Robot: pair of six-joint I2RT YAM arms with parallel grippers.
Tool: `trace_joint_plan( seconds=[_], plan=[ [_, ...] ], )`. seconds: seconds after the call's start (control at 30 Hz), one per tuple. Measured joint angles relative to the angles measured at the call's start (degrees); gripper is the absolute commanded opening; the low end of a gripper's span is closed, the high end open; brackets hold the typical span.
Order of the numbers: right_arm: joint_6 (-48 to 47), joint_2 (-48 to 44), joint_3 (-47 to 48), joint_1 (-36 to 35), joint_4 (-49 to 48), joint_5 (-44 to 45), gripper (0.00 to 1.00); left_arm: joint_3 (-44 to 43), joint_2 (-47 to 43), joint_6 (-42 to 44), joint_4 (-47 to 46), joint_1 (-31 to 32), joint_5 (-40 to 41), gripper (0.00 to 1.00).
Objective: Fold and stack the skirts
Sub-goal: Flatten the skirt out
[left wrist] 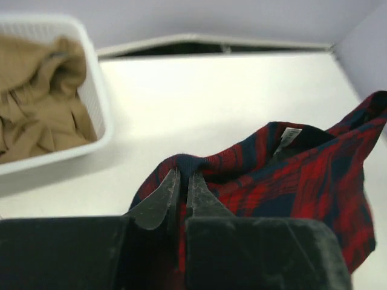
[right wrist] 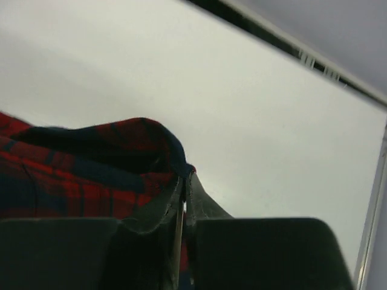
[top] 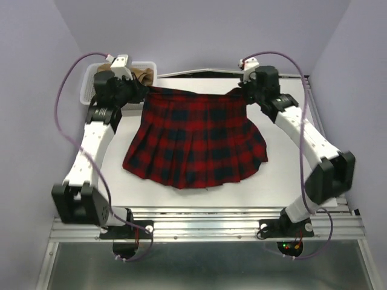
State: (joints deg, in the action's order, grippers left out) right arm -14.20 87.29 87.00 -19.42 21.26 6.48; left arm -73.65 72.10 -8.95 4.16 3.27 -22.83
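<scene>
Fingers of the left gripper and right gripper are clamped on opposite waistband corners of the tartan skirt, whose hem is laid on the table.

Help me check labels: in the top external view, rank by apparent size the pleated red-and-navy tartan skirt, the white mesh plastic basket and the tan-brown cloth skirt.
1. tartan skirt
2. white basket, partly hidden
3. tan-brown skirt, only a scrap showing

We see the tartan skirt held up by both grippers, waistband far, hem near, tan skirt crumpled in basket
</scene>
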Motion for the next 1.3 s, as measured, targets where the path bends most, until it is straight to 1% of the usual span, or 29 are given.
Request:
trace_joint_plan(
  seconds=[0.03,0.07,0.1,0.13,0.17,0.2,0.23,0.3,0.37,0.43,0.53,0.57,0.63,0.7,0.73,0.77,0.8,0.83,0.87,0.9,0.93,0.97,1.0,1.03,1.1,1.13,1.2,1.27,1.3],
  plan=[
    [-0.1,4.1,0.0,0.1,0.0,0.9,0.54,-2.1,6.1,0.1,1.2,0.0,0.7,0.27],
    [-0.2,7.3,0.2,0.1,0.2,2.1,0.76,-4.3,10.7,0.5,2.3,0.0,1.6,0.52],
    [-1.1,10.3,0.8,0.2,0.8,4.3,0.91,-7.1,15.0,0.8,4.3,0.0,3.3,0.59],
    [-1.5,13.5,1.6,0.7,1.6,6.4,1.00,-10.4,19.3,1.6,6.2,-0.2,5.0,0.68],
    [-2.3,17.0,3.2,1.7,2.8,8.9,1.00,-14.7,23.9,1.9,8.0,-0.8,7.2,0.85],
    [-2.1,20.1,5.3,2.8,4.8,10.2,1.00,-20.5,28.6,2.8,10.8,-1.6,9.5,0.96],
    [-2.1,23.4,8.6,3.9,6.9,11.7,1.00,-26.1,32.2,2.9,12.9,-2.3,11.1,0.98],
    [-2.1,28.4,15.2,5.9,10.0,13.4,1.00,-33.0,35.8,3.5,15.0,-3.2,13.4,0.99],
    [-1.9,30.4,19.3,7.3,11.9,13.7,1.00,-37.7,36.5,4.3,16.7,-4.0,15.9,0.99],
    [-1.7,30.3,22.4,8.1,13.9,13.3,1.00,-39.5,34.4,5.7,17.0,-4.4,17.6,0.99],
    [-1.2,28.1,24.2,8.1,15.5,11.8,1.00,-38.7,29.3,8.0,17.3,-4.4,18.5,0.99],
    [-1.2,27.7,24.4,8.1,15.9,11.7,1.00,-36.9,26.7,9.1,16.8,-4.4,18.5,0.95],
    [-1.3,27.5,25.2,7.8,16.5,11.5,1.00,-31.1,21.0,11.2,15.3,-4.4,16.8,0.93],
    [-1.2,29.7,28.8,7.7,19.6,11.6,1.00,-24.3,15.0,13.4,15.1,-4.3,13.9,0.87],
    [-0.9,30.9,30.2,7.7,20.5,11.6,0.98,-22.3,13.4,14.3,15.1,-4.2,12.8,0.85],
    [-0.7,33.3,33.4,8.0,22.1,10.1,0.95,-18.6,11.0,16.3,14.7,-3.6,11.0,0.79],
    [-0.5,34.5,34.7,8.3,22.8,8.2,0.83,-16.7,10.1,17.7,14.6,-2.6,10.4,0.77],
    [-0.7,34.9,34.8,8.7,23.5,5.9,0.76,-15.1,9.6,19.1,14.6,-1.5,9.8,0.71],
    [-1.3,34.8,33.9,9.2,24.4,2.8,0.70,-13.5,9.6,20.6,14.9,0.7,9.8,0.68],
    [-1.3,33.6,31.3,9.6,24.2,0.5,0.65,-12.5,9.8,21.9,15.2,2.8,10.1,0.65],
    [-2.0,32.4,29.1,9.8,24.7,-1.9,0.56,-11.8,10.4,23.1,15.8,5.2,10.4,0.62],
    [-2.8,30.7,26.2,10.2,25.9,-4.6,0.52,-11.3,11.0,24.6,16.5,7.3,10.6,0.55],
    [-3.4,29.6,24.4,10.4,27.0,-6.4,0.48,-11.1,12.3,25.3,17.2,9.9,10.5,0.51],
    [-4.2,29.0,23.3,10.5,27.9,-7.6,0.42,-11.1,14.0,26.2,17.8,12.6,10.3,0.48],
    [-5.6,27.6,19.8,10.5,28.7,-9.7,0.40,-11.1,16.9,27.2,18.9,15.1,10.0,0.47],
    [-6.2,27.1,17.3,10.5,28.7,-10.6,0.36,-11.4,18.6,27.3,19.7,15.8,9.9,0.44],
    [-7.1,26.7,11.1,10.4,28.9,-11.0,0.33,-12.2,22.9,27.5,20.9,16.0,10.1,0.41],
    [-7.3,27.0,7.1,10.3,28.7,-10.7,0.31,-12.8,26.1,27.5,21.6,15.8,10.6,0.38],
    [-7.4,27.2,4.6,10.3,28.8,-10.1,0.28,-13.2,28.0,27.5,22.1,15.8,11.0,0.37]
  ],
)
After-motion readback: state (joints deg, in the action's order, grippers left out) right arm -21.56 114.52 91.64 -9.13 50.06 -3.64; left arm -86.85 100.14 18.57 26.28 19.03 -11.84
